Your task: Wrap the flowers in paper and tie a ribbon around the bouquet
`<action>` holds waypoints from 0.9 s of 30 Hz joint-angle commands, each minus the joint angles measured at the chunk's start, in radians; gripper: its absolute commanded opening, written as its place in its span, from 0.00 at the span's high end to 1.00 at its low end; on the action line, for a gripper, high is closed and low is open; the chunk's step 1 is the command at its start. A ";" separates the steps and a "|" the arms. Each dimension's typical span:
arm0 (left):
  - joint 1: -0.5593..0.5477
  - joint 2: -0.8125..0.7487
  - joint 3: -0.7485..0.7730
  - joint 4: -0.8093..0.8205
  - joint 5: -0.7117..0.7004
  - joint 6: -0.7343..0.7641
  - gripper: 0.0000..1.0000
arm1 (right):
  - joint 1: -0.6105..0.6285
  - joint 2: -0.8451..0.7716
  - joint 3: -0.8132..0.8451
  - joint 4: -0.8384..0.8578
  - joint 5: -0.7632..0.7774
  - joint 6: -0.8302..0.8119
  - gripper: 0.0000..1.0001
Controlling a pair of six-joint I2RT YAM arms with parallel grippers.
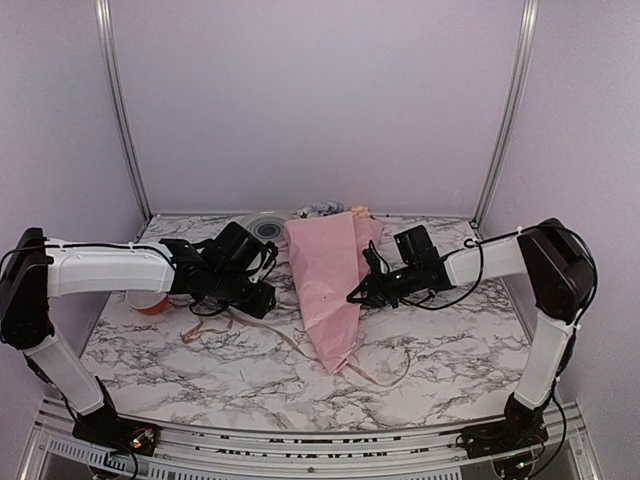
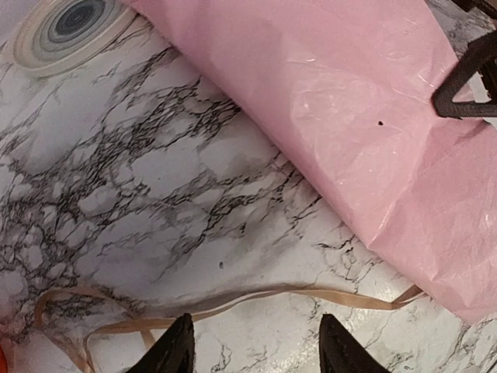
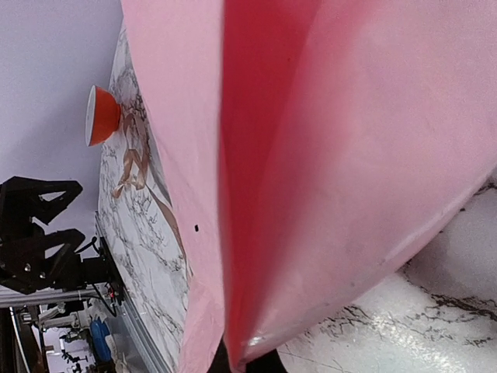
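Observation:
The bouquet [image 1: 328,290] lies mid-table as a pink paper [image 2: 373,132] cone, narrow end toward me. A few pale blooms of the flowers [image 1: 325,210] show at its far, wide end. The tan ribbon [image 2: 311,294] lies on the marble and runs under the cone's left side; its other end curls out at the tip [image 1: 385,378]. My left gripper [image 2: 256,351] hovers open just short of that strand, with nothing between its fingers. My right gripper [image 1: 356,296] is shut on a fold of the paper [image 3: 349,155] at the cone's right edge. That fold stands between its fingers in the right wrist view.
An orange-red bowl [image 1: 150,303] stands under the left arm, with loops of ribbon [image 3: 132,159] near it. A round white disc [image 1: 262,226] lies at the back by the wall. Metal posts frame the back corners.

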 commanded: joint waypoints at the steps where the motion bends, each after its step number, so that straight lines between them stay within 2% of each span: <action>1: 0.082 -0.114 -0.079 -0.207 -0.124 -0.305 0.45 | 0.013 -0.029 -0.012 0.027 -0.010 0.011 1.00; 5: 0.161 -0.195 -0.259 -0.214 -0.090 -0.385 0.44 | 0.013 -0.022 -0.006 0.028 -0.016 0.003 1.00; 8: 0.210 -0.205 -0.307 -0.201 -0.101 -0.384 0.44 | 0.013 -0.017 -0.002 0.024 -0.019 -0.006 1.00; 12: 0.211 -0.152 -0.247 -0.160 -0.126 -0.307 0.50 | 0.013 -0.005 0.003 0.020 -0.027 -0.015 1.00; 16: 0.231 -0.079 -0.180 -0.111 -0.124 -0.251 0.70 | 0.014 -0.009 -0.003 0.023 -0.026 -0.018 1.00; 17: 0.234 -0.062 -0.160 -0.107 -0.122 -0.233 0.71 | 0.013 -0.010 -0.004 0.022 -0.025 -0.018 1.00; 27: 0.242 0.025 -0.114 -0.099 -0.054 -0.179 0.71 | 0.013 -0.004 -0.001 0.020 -0.024 -0.016 1.00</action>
